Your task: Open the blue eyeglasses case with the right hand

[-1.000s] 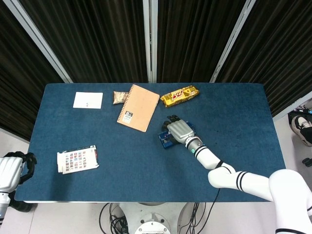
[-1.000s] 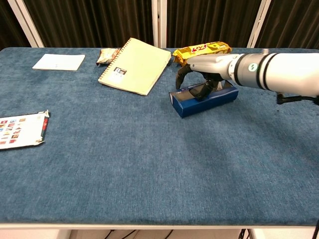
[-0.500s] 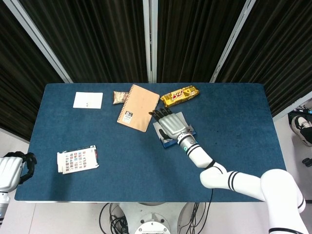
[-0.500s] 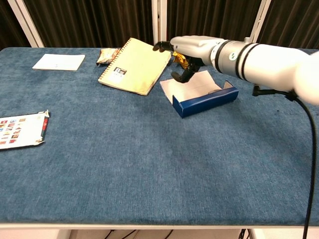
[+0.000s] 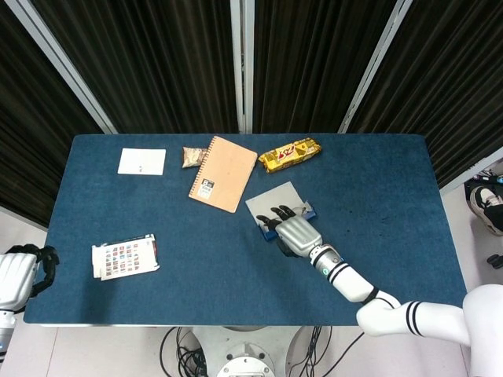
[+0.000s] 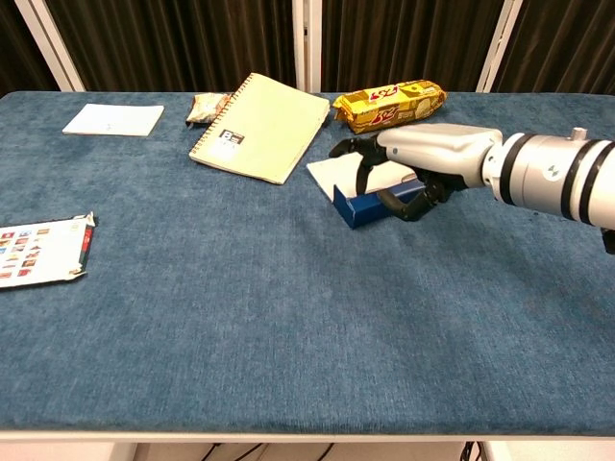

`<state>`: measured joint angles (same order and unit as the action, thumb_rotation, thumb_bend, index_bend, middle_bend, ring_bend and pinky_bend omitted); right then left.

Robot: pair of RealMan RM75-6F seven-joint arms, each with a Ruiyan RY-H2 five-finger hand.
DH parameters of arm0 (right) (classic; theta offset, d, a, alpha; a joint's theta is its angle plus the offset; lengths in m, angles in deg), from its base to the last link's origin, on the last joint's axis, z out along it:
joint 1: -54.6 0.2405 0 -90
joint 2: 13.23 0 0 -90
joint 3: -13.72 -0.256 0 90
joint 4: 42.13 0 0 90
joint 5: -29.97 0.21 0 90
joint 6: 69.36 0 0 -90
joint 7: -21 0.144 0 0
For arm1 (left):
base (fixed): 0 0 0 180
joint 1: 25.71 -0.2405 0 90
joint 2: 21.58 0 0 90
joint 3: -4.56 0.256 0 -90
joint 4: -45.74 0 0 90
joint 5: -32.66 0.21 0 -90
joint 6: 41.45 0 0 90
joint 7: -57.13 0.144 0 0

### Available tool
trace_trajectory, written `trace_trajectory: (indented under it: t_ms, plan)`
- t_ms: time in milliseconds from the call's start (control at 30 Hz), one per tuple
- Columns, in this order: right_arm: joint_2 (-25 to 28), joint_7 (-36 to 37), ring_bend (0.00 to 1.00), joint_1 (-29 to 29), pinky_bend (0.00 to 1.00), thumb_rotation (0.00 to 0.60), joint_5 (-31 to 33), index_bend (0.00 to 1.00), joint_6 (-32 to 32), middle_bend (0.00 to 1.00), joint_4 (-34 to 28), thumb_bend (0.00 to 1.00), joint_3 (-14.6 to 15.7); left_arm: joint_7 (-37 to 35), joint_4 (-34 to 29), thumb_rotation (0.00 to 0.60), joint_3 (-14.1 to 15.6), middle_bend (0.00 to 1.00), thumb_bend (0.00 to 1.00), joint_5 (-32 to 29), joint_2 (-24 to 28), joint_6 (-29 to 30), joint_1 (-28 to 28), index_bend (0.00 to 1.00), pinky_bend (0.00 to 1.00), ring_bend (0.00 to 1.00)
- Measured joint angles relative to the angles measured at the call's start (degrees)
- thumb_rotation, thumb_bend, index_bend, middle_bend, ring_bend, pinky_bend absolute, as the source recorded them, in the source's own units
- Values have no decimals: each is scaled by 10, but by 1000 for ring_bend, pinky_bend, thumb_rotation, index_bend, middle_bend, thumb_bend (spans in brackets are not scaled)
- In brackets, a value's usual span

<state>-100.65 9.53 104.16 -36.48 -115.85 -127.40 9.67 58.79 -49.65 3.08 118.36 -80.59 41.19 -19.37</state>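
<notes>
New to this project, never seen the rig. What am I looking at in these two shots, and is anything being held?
It is a two-armed robot with human-like hands, driven remotely, at a blue table. One camera looks down from its head, the other forward from its chest.

The right hand hovers over a blue glasses case with its pale lid open; its dark fingers are curled above it, holding nothing that I can see. The left hand waits off the table's corner.

Also lying there: a notebook, a yellow snack pack, a small packet, a white card and a printed sheet.
</notes>
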Motion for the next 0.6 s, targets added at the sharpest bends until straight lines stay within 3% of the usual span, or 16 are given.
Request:
trace_trajectory:
  t_ms: [167,433,600]
  plan:
    - [13,6,0,-19,0,600,-32,0,-17,313,-23,628,16,1,0,600,0,653,579,-1,0,0,0,659,436,455]
    - [82,15,0,-89,0,600,-72,0,-63,335,-75,628,80,5,0,600,0,653,579,0,-1,1,0,658,436,455]
    - [116,37,0,-125,0,600,-73,0,-95,325,-72,628,88,14,-2,600,0,654,579,-1,-2,1,0,659,436,455]
